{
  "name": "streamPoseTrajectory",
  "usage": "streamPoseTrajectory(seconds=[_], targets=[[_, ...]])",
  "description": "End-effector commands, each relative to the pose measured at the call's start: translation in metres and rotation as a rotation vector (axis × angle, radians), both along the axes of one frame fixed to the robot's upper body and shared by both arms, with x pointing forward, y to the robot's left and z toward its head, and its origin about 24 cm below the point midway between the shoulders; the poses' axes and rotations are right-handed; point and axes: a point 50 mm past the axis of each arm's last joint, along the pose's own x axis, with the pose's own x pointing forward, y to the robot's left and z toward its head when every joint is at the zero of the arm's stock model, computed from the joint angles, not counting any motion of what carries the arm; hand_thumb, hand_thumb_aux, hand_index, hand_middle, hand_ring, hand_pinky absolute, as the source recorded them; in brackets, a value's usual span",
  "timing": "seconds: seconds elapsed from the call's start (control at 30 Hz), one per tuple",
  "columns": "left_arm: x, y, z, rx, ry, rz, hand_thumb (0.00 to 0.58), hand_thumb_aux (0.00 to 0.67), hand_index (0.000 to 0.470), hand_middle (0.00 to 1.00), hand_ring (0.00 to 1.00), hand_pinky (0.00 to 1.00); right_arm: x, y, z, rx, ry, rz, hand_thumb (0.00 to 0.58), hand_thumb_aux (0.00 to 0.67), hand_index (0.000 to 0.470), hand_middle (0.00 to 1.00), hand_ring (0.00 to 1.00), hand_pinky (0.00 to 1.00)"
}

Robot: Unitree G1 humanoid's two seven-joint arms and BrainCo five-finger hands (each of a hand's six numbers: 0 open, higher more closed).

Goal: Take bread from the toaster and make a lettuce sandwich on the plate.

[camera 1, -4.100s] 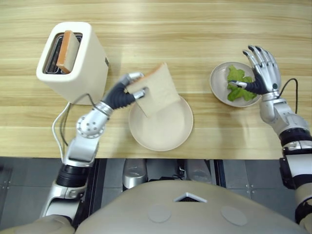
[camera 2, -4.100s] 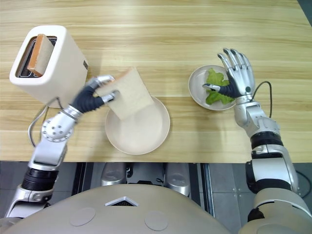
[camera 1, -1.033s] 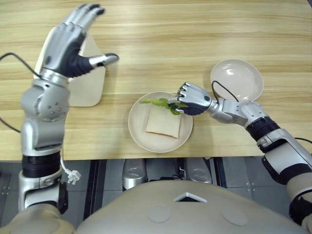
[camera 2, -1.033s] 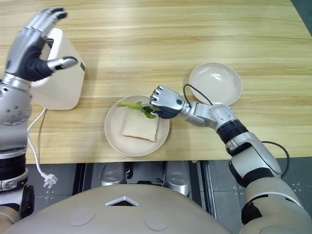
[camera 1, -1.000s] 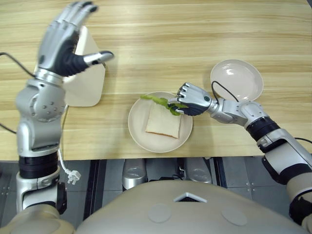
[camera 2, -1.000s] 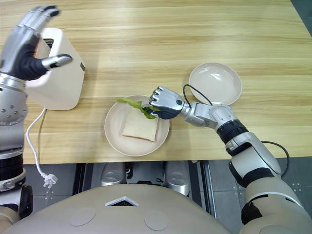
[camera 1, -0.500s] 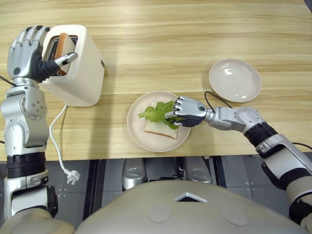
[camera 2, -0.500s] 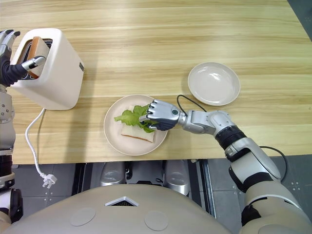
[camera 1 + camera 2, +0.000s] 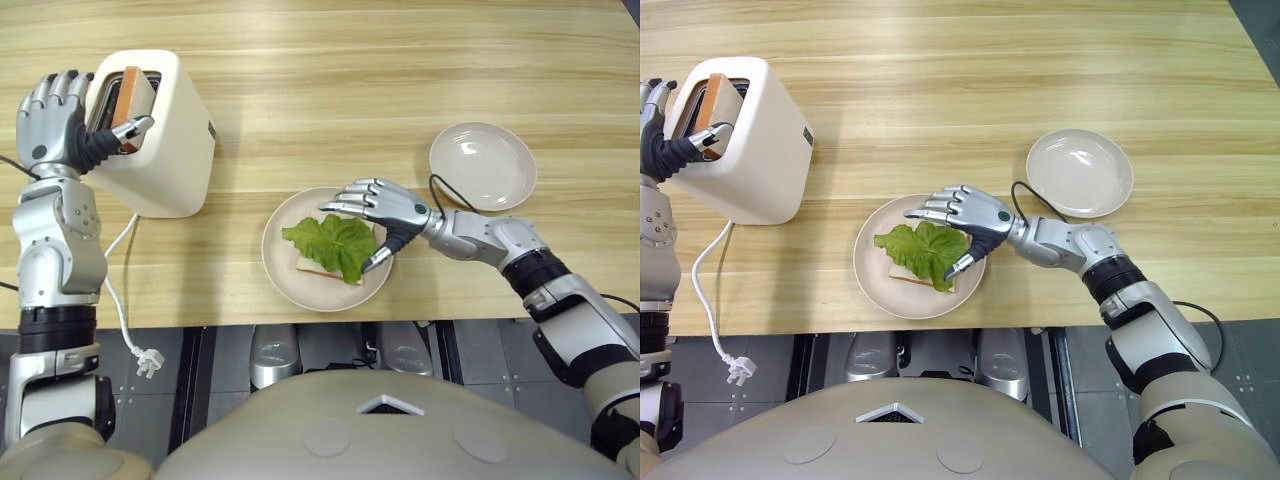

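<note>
I am holding my left hand against the toaster's left top edge. Its fingers are uncurled and upright, gripping nothing, and the thumb is pointing at the upright slice in the slot. That slice is sitting just behind the thumb's tip, its long axis running away from me along the slot. I cannot tell whether they are touching.

My right hand is hovering over the plate, well away from the toaster, fingers spread and holding nothing. I am judging the left hand the one for the pull.

I am counting:
- one toaster
- two slices: one in the slot, and the bottom slice on the plate
- one lettuce leaf covering that slice
- one plate
- one bare dish
</note>
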Motion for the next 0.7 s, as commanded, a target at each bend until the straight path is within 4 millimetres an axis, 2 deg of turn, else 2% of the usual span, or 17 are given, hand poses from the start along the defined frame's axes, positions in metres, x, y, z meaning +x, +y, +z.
streamPoseTrajectory(seconds=[0.03,0.1,0.13,0.17,0.2,0.23,0.27,0.3,0.37,0.4,0.43,0.47,0.53,0.57,0.6,0.63,0.7], targets=[[0.003,-0.004,-0.006,-0.008,0.048,-0.016,0.000,0.000,0.000,0.00,0.00,0.00,0.001,0.000,0.004,0.031,-0.009,-0.016,0.000,0.000,0.000,0.00,0.00,0.00],[0.003,-0.006,-0.011,-0.026,0.085,-0.023,0.000,0.000,0.000,0.00,0.00,0.00,0.001,0.000,0.005,0.045,-0.016,-0.023,0.000,0.000,0.000,0.00,0.00,0.00],[0.003,-0.005,-0.013,-0.030,0.106,-0.020,0.018,0.011,0.007,0.00,0.00,0.00,0.001,0.000,0.005,0.050,-0.019,-0.026,0.000,0.000,0.000,0.00,0.00,0.00],[0.003,-0.003,-0.018,-0.038,0.137,-0.011,0.136,0.084,0.058,0.00,0.00,0.00,0.001,-0.001,0.006,0.058,-0.022,-0.031,0.000,0.000,0.000,0.00,0.00,0.00],[0.003,-0.002,-0.022,-0.049,0.162,-0.005,0.449,0.352,0.242,0.00,0.00,0.00,0.001,-0.001,0.006,0.063,-0.024,-0.034,0.000,0.000,0.000,0.00,0.00,0.00],[0.003,-0.001,-0.024,-0.062,0.171,-0.003,0.534,0.481,0.330,0.00,0.00,0.00,0.001,-0.001,0.006,0.066,-0.026,-0.036,0.000,0.000,0.000,0.00,0.00,0.00],[0.003,0.000,-0.024,-0.073,0.171,-0.002,0.534,0.481,0.330,0.00,0.00,0.00,0.001,-0.001,0.006,0.067,-0.028,-0.037,0.000,0.000,0.000,0.00,0.00,0.00],[0.003,0.000,-0.024,-0.079,0.163,-0.005,0.580,0.670,0.460,0.00,0.00,0.00,0.002,-0.001,0.006,0.070,-0.029,-0.041,0.000,0.000,0.000,0.00,0.00,0.00],[0.005,-0.002,-0.019,-0.096,0.121,-0.022,0.580,0.670,0.460,0.00,0.00,0.00,0.002,-0.002,0.006,0.073,-0.031,-0.051,0.000,0.000,0.000,0.00,0.00,0.00],[0.007,-0.004,-0.015,-0.105,0.089,-0.038,0.580,0.670,0.460,0.09,0.09,0.09,0.002,-0.002,0.006,0.076,-0.031,-0.057,0.000,0.000,0.000,0.00,0.00,0.00],[0.009,-0.007,-0.009,-0.114,0.045,-0.060,0.580,0.670,0.460,0.09,0.09,0.09,0.002,-0.003,0.006,0.081,-0.032,-0.063,0.000,0.000,0.000,0.00,0.00,0.00],[0.011,-0.010,-0.001,-0.114,-0.018,-0.080,0.580,0.670,0.460,0.15,0.15,0.15,0.002,-0.003,0.006,0.087,-0.032,-0.067,0.000,0.000,0.000,0.00,0.00,0.00],[0.012,-0.018,0.021,-0.097,-0.175,-0.131,0.580,0.670,0.460,0.16,0.16,0.16,0.002,-0.002,0.006,0.093,-0.031,-0.074,0.000,0.000,0.000,0.00,0.00,0.00],[0.010,-0.024,0.037,-0.083,-0.282,-0.163,0.580,0.670,0.460,0.22,0.22,0.22,0.003,-0.003,0.006,0.101,-0.027,-0.079,0.000,0.000,0.000,0.00,0.00,0.00],[0.007,-0.029,0.051,-0.068,-0.369,-0.190,0.580,0.670,0.460,0.22,0.22,0.22,0.003,-0.003,0.006,0.107,-0.025,-0.083,0.000,0.000,0.000,0.00,0.00,0.00],[0.005,-0.033,0.062,-0.055,-0.438,-0.213,0.580,0.670,0.460,0.35,0.35,0.35,0.003,-0.003,0.007,0.111,-0.023,-0.086,0.000,0.000,0.000,0.00,0.00,0.00],[0.002,-0.038,0.077,-0.033,-0.538,-0.245,0.580,0.670,0.460,0.36,0.36,0.36,0.003,-0.003,0.007,0.113,-0.025,-0.093,0.000,0.000,0.000,0.00,0.00,0.00]])
